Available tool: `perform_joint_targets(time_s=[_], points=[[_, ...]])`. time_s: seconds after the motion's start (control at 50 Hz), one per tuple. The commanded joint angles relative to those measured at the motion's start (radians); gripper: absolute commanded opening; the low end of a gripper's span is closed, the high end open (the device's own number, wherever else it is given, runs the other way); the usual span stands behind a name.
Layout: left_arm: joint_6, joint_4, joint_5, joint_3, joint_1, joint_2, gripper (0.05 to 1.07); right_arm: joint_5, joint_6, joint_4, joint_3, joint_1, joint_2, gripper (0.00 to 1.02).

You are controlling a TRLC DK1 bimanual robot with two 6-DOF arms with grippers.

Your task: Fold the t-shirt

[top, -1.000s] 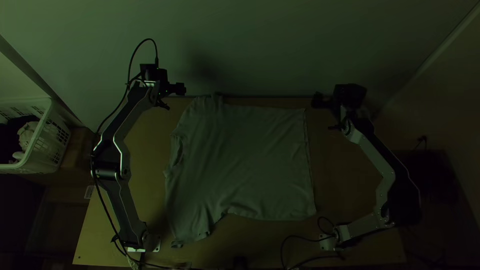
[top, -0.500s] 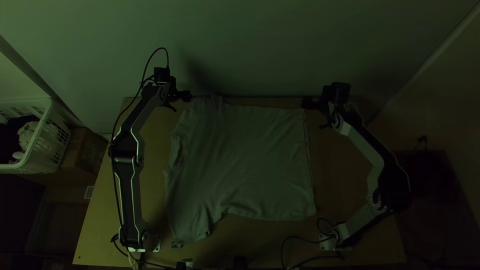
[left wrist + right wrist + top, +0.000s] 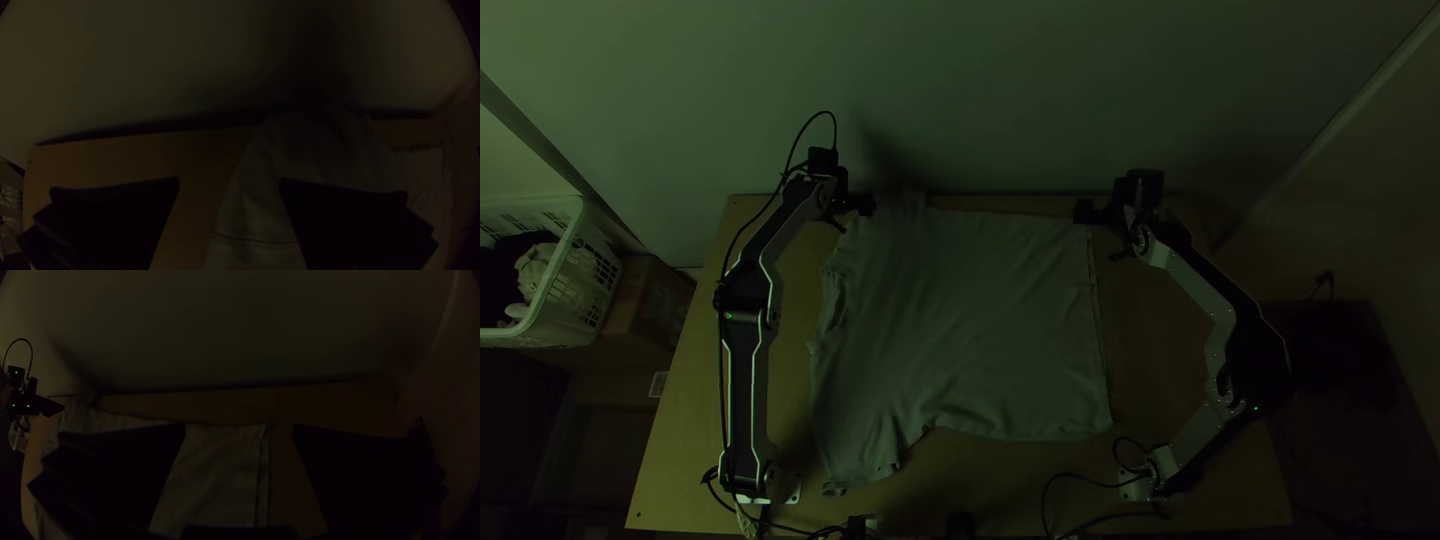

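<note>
Wall [image 3: 1040, 90] rises behind the far edge of the light wooden table [image 3: 680, 440]. Across the table's middle lies the t-shirt [image 3: 980, 320], spread mostly flat with soft wrinkles, its hem toward the right arm's side and its neck opening toward the left arm's side. One sleeve reaches up to the far edge, rumpled; the other points to the near edge. Layers of cloth show along the hem.

Beyond the table on the left arm's side sits a white basket [image 3: 585, 280] with cloth inside, beside a brown box [image 3: 645, 300].

The left gripper [image 3: 870, 204] is at the shirt's far corner by the rumpled sleeve. Its jaws stand wide apart, gripping nothing; between them the left wrist view shows bare wood and the shirt's edge.

The right gripper [image 3: 1083, 212] is at the far corner of the hem. Its jaws are also spread wide and unloaded, with the hem's edge and wood between them in the right wrist view. Whether either gripper touches the cloth, I cannot tell.
</note>
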Motion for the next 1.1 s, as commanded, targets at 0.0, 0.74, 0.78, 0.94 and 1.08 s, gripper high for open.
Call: perform_joint_targets(time_s=[0.0, 0.74, 0.78, 0.94, 1.08], points=[[-0.024, 0.004, 0.005, 0.029, -0.006, 0.039, 0.98, 0.008, 0.025, -0.003, 0.009, 0.005, 0.018, 0.98], [-0.03, -0.039, 0.006, 0.045, -0.018, 0.045, 0.08, 0.008, 0.103, -0.09, 0.11, -0.007, 0.132, 0.98], [-0.038, -0.049, 0.006, 0.043, -0.018, 0.033, 0.08, 0.008, 0.103, -0.09, 0.12, -0.007, 0.141, 0.98], [-0.062, -0.08, 0.026, 0.032, -0.018, -0.019, 0.08, 0.008, 0.125, -0.155, 0.213, -0.007, 0.221, 0.97], [-0.068, -0.086, 0.038, 0.025, -0.025, -0.053, 0.08, 0.008, 0.148, -0.256, 0.344, -0.012, 0.32, 0.97]])
